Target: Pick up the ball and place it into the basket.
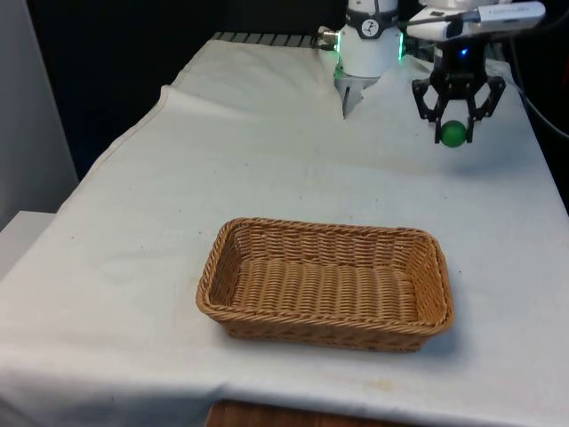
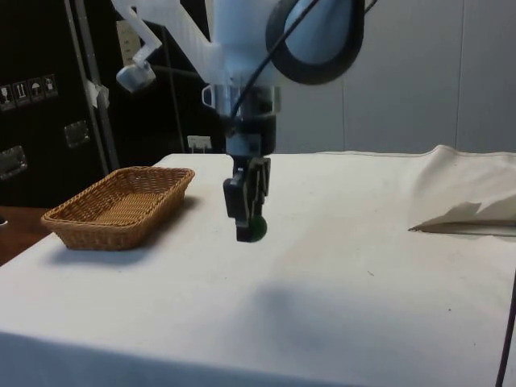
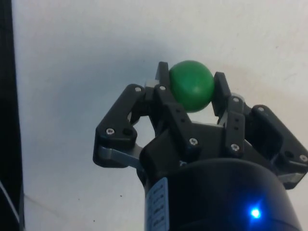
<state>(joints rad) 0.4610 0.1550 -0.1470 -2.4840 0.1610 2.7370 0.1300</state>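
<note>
Wrist view first: the gripper (image 3: 191,89) has its 2 black fingers (image 3: 162,84) clamped on the green ball (image 3: 191,85), 1 finger on each side, pressed right against it. White cloth (image 3: 72,57) lies behind the ball, and the ball looks clear of it.

Over to the front view, and the wicker basket (image 1: 326,283) is our landmark, sitting on the near part of the table (image 1: 133,222) with nothing inside it. The ball (image 1: 454,133) is well beyond the basket, farther across the table and off toward the front view's right, pinched at the tip of the gripper (image 1: 456,124). It hangs above the cloth, not resting on it. The white arm (image 1: 471,20) reaches in over that spot from above. Far past the basket, the robot's base (image 1: 364,49) stands at the table's end.

Side view now: the gripper (image 2: 248,226) points straight down, with the ball (image 2: 256,227) a dark green shape at its fingertips, lifted off the cloth. A soft shadow (image 2: 282,302) lies on the cloth below. The basket (image 2: 121,205) stands well apart from the ball, toward the table's end nearest the dark cabinets (image 2: 40,105), with open cloth between the 2. Farther from the basket, past the gripper, the cloth bunches into a raised fold (image 2: 468,211).
</note>
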